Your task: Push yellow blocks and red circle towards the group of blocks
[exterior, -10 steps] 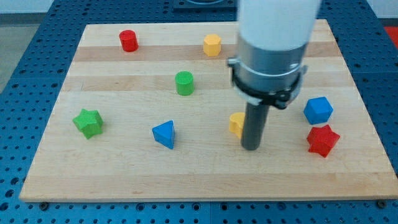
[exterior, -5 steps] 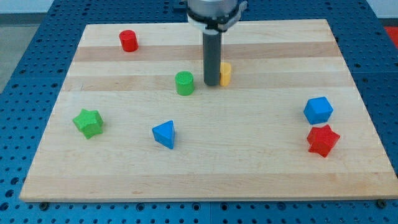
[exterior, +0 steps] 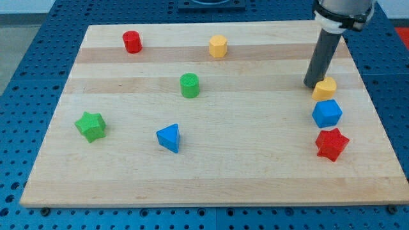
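Observation:
My tip (exterior: 312,85) rests on the board at the view's right, touching the upper left side of a yellow block (exterior: 324,89). That yellow block sits just above a blue hexagonal block (exterior: 326,114), which is above a red star block (exterior: 331,144). A second yellow hexagonal block (exterior: 218,46) sits near the view's top centre. The red circle (exterior: 132,41) stands at the view's top left.
A green cylinder (exterior: 189,85) stands left of centre. A green star (exterior: 90,125) lies at the view's left. A blue triangle (exterior: 169,137) lies at the lower centre. The board's right edge (exterior: 374,108) is close to the block group.
The frames jump: the rod went from mid-board to top centre, and now stands at the right. A yellow block now lies above the blue hexagonal block.

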